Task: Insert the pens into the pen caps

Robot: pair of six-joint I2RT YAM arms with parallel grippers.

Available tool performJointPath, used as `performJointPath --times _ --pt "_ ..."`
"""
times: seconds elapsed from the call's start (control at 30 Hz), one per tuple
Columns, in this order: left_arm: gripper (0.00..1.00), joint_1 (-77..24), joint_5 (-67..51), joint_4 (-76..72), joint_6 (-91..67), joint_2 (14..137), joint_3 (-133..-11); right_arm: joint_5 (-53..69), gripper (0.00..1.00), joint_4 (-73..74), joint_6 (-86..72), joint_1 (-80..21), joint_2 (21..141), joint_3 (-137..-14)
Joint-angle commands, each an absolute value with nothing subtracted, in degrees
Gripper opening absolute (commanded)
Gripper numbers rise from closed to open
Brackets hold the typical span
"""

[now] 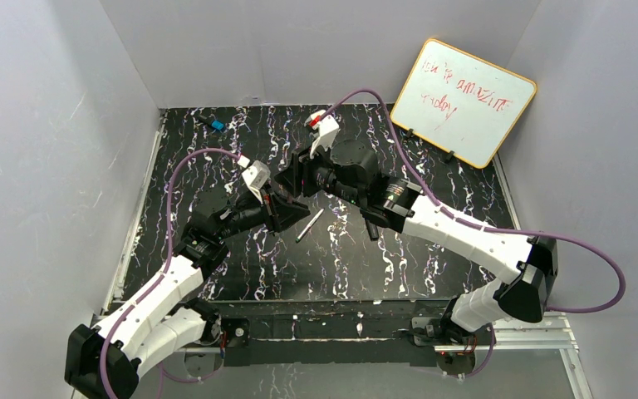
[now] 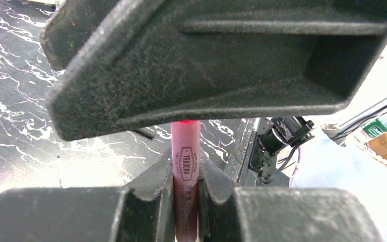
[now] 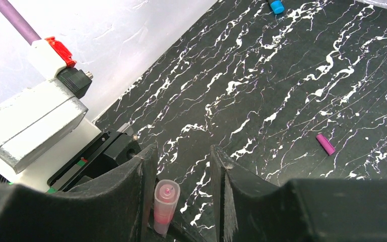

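Note:
My left gripper (image 2: 185, 170) is shut on a slim pink pen (image 2: 185, 146), held upright between its fingers. In the top view it (image 1: 287, 211) meets my right gripper (image 1: 289, 181) at mid-table. The right wrist view shows the right gripper (image 3: 182, 151) open. The end of the pink pen stands by its left finger (image 3: 143, 171). The right finger stands apart from it. A magenta cap (image 3: 325, 143) lies on the black marbled table (image 3: 282, 75). A white pen (image 1: 309, 224) lies just right of the left gripper.
A small black piece with a blue end (image 1: 213, 125) lies at the far left of the table (image 1: 432, 249). A whiteboard with red writing (image 1: 463, 101) leans at the back right. White walls enclose the table on three sides.

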State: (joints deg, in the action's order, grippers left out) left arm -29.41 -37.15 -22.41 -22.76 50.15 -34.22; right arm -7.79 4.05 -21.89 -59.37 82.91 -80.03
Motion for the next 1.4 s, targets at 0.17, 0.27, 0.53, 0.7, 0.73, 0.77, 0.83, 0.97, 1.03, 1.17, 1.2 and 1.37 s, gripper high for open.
performJointPath --times 0.17,0.27,0.53,0.7,0.73,0.77,0.83,0.97,1.03,1.17,1.2,1.37 --pt "0.00 -29.2 -37.6 -24.0 -22.5 49.3 -33.7 -9.4 0.33 -2.6 -21.1 -59.4 80.1 -79.2" --pt "0.00 -29.2 -37.4 -23.9 -22.5 49.2 -33.7 -9.5 0.30 -3.2 -21.1 -59.4 79.6 -78.7" --pt "0.00 -29.2 -37.4 -23.8 -22.5 49.3 -33.8 -9.3 0.29 -2.9 -21.1 -59.4 79.8 -78.6" --pt "0.00 -29.2 -36.8 -23.1 -21.7 49.0 -35.2 -8.0 0.01 -0.4 -21.2 -59.4 81.2 -79.7" --pt "0.00 -29.2 -36.7 -22.6 -21.2 49.1 -36.3 -7.6 0.01 -0.1 -21.5 -59.4 81.6 -79.7" --pt "0.00 -29.2 -36.5 -21.7 -20.4 49.3 -37.4 -7.1 0.01 -0.1 -21.6 -59.4 81.8 -79.6" --pt "0.00 -29.2 -36.0 -20.0 -19.1 49.6 -39.6 -6.2 0.01 -0.1 -22.4 -59.4 81.8 -78.4" --pt "0.00 -29.2 -34.5 -17.6 -16.7 49.9 -43.5 -5.7 0.01 -0.8 -23.5 -59.4 81.5 -75.8" --pt "0.00 -29.2 -33.5 -16.6 -15.4 49.8 -45.3 -5.1 0.01 -0.7 -23.9 -59.4 81.6 -74.6" --pt "0.00 -29.2 -32.6 -13.5 -12.7 50.3 -49.1 -3.3 0.01 -0.7 -24.7 -59.5 82.0 -72.4" --pt "0.00 -29.2 -32.3 -12.7 -12.0 50.5 -50.0 -2.8 0.01 -0.6 -24.8 -59.5 82.3 -72.0" --pt "0.00 -29.1 -30.8 -8.5 -8.5 52.1 -54.2 -0.6 0.01 -0.8 -25.8 -59.9 83.3 -69.8"
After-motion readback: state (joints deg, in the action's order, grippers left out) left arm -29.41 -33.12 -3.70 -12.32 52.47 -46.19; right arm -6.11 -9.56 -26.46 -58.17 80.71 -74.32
